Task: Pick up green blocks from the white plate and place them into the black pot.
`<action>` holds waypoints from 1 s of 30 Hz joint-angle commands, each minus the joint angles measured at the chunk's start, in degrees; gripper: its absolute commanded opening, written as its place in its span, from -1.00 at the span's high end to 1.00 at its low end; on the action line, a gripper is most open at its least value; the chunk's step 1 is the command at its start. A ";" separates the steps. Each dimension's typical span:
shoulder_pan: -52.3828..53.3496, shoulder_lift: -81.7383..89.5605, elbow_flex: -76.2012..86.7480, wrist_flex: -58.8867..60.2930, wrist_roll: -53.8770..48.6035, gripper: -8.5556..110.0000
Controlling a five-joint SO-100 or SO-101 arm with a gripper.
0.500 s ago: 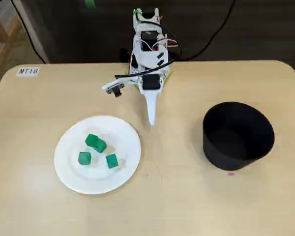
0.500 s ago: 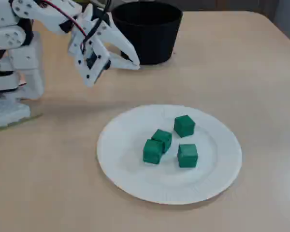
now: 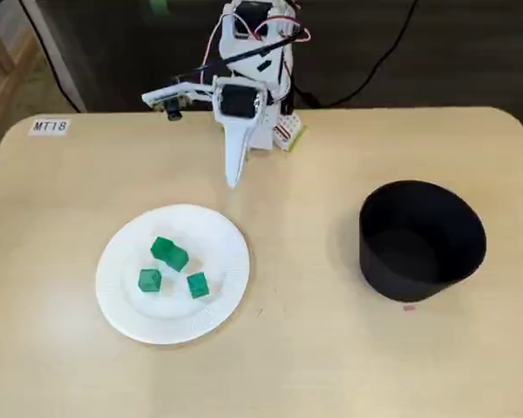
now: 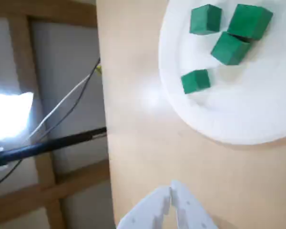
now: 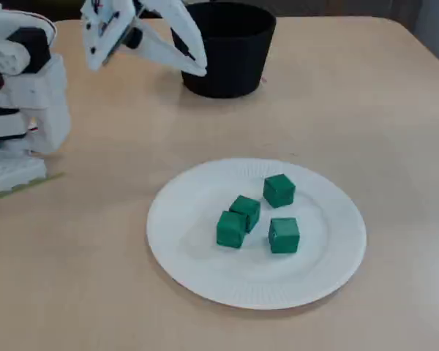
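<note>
Gripper (image 3: 234,179), raised over the bare table (image 3: 331,348) short of the plate (image 3: 220,246). Its jaws are closed to a thin slit in the wrist view and hold nothing. The four blocks (image 5: 279,190) lie well apart from it, all near the plate's centre. The pot (image 3: 385,272) stands on the far side of the table, to the right in this fixed view.

The step in hand appears to be the reach towards the plate. It would go best with the jaws spread before descent. A block with free sides, such as the one nearest the rim in the wrist view (image 4: 196,81), is the better target. The fingers should meet two opposite flat faces, not corners.

The blocks are cubes and have no long axis. Each sits flat on one face, turned to its own angle. Two at the centre (image 5: 238,219) touch and are best left for later.
</note>
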 commanded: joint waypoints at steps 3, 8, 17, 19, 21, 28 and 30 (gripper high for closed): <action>3.60 -3.34 -3.69 0.00 0.09 0.90; 8.79 -14.33 -8.00 -2.20 -1.67 0.90; 13.62 -52.82 -42.98 8.26 -11.07 0.90; 15.21 -59.24 -50.10 12.39 -12.74 0.90; 16.70 -64.60 -55.46 16.00 -14.33 0.90; 18.19 -71.89 -57.30 13.10 -14.24 0.90; 17.84 -73.74 -57.30 12.30 -14.85 0.84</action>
